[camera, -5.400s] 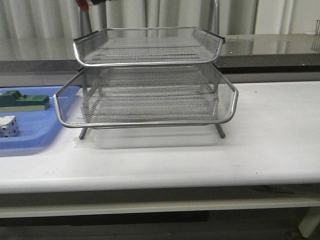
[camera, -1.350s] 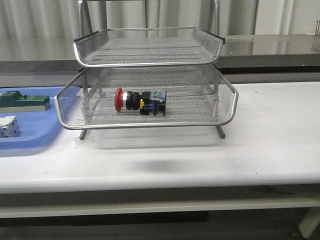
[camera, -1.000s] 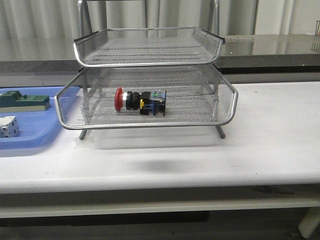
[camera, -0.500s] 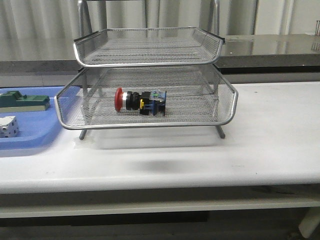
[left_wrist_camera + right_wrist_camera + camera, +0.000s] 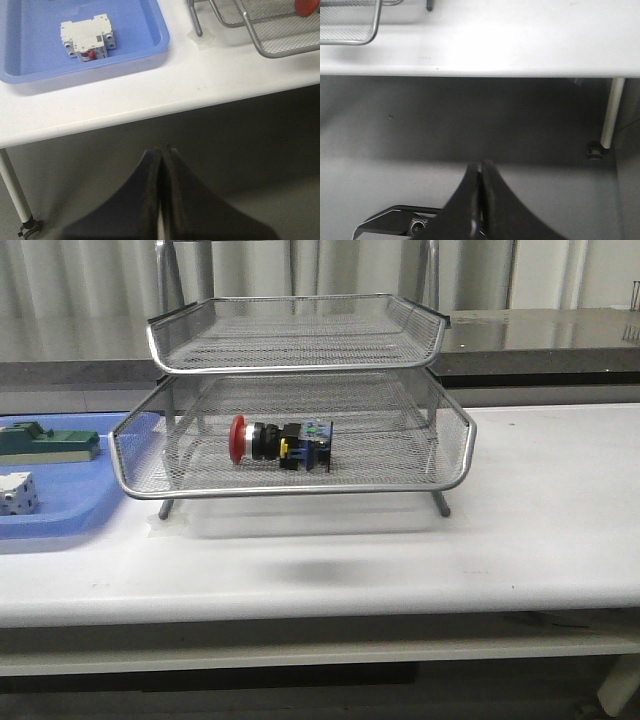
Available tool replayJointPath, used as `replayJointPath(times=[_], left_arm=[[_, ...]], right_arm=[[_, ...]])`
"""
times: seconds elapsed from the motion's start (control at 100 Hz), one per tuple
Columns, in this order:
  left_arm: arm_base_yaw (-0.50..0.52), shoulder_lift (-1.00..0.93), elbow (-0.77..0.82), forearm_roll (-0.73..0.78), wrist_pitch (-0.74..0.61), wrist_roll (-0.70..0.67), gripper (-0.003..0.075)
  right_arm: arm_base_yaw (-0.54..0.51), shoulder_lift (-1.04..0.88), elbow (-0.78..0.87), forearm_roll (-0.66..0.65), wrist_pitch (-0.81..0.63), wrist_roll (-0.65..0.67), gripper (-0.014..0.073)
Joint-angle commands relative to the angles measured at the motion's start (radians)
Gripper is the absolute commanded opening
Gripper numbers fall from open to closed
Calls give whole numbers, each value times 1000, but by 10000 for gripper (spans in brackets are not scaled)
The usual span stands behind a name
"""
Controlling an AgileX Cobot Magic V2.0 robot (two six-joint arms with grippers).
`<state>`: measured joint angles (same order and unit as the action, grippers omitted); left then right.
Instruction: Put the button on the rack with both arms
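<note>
The button [image 5: 281, 444] lies in the rack [image 5: 300, 480] (middle tier); both arms' jaws are closed empty, nothing left but parking

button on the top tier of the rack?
No. In the front view the button lies on its side in the tier below the top one of the rack; the top tier holds nothing.

1. This looks like a lab or test workshop: a plain white counter [image 5: 540, 530] on thin metal legs stands over a bare grey floor.
2. Pale curtains [image 5: 90, 285] close off the back, behind a dark polished ledge [image 5: 560, 335].
3. Industrial parts lie sorted in a blue plastic tray [image 5: 60, 525]: a white circuit breaker [image 5: 87, 40] and a green block [image 5: 50, 443].
</note>
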<state>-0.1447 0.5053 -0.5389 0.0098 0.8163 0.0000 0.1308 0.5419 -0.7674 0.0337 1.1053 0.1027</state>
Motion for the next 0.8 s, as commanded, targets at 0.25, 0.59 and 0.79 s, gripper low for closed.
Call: replayJointPath(times=[0.25, 0.59, 0.79], left_arm=[[2, 6, -27, -10, -68, -12, -21], [2, 6, -27, -10, -68, -12, -21], [2, 6, -27, -10, -68, -12, -21]], right_arm=[[-3, 130, -33, 245, -246, -5, -69], [-2, 460, -33, 535, -372, -182, -69], [-2, 604, -33, 712, -379, -336, -69]])
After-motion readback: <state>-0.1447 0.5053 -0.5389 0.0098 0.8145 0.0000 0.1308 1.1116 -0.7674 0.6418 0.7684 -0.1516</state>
